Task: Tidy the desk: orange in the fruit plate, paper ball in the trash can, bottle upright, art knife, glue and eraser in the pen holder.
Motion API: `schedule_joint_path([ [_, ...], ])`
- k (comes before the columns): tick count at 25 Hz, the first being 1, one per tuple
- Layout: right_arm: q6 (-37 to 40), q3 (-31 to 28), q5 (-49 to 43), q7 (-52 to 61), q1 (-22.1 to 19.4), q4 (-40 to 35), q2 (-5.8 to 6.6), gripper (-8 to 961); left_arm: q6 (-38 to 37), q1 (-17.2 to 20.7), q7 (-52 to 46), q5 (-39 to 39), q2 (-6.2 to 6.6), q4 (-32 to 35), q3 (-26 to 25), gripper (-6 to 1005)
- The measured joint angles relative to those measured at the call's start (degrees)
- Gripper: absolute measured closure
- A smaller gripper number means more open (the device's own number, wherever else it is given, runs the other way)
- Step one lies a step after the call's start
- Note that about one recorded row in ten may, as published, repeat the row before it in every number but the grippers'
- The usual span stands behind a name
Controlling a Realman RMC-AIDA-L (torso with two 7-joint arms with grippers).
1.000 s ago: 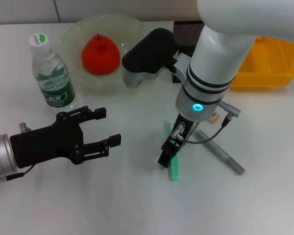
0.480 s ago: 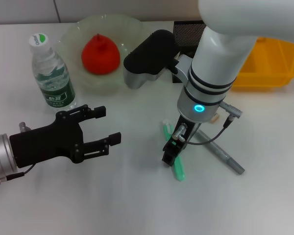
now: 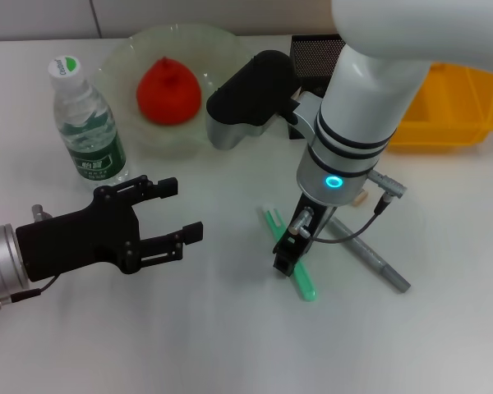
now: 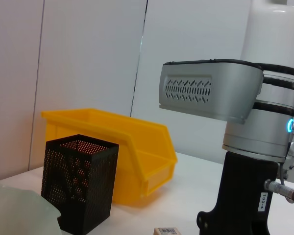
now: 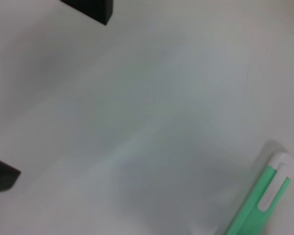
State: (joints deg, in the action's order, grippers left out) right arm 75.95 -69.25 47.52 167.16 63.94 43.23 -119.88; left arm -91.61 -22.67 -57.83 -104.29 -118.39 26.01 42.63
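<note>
Now: right gripper low over the green art knife on the desk.

To do this pick well, I judge the right jaws should straddle the knife across its narrow width near mid-length, settle squarely, then close firmly before lifting, so it does not pivot on the way to the black mesh pen holder well beyond them. How far the right jaws stand apart I cannot tell: the arm hides them, and the knife shows at their tip, touching or just under. A grey pen lies just beside them, so avoid catching it. The left gripper hovers well apart with jaws wide and holding nothing.
</note>
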Motion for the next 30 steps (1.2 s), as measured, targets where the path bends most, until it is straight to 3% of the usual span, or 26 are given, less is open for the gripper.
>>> schedule_joint_path([
  [6,0.01,-0.01,-0.28,-0.05,0.10,0.01,0.00,533,0.00,0.00,0.00,0.00,0.00,0.00,0.00,209],
  [8,0.00,-0.01,-0.31,-0.06,0.13,-0.01,0.00,699,0.02,-0.09,0.00,-0.01,0.00,0.01,0.00,209],
  [30,-3.24,-0.03,-0.33,-0.81,0.22,-0.23,0.00,695,-0.67,-0.04,0.00,0.52,0.00,0.18,0.00,209],
])
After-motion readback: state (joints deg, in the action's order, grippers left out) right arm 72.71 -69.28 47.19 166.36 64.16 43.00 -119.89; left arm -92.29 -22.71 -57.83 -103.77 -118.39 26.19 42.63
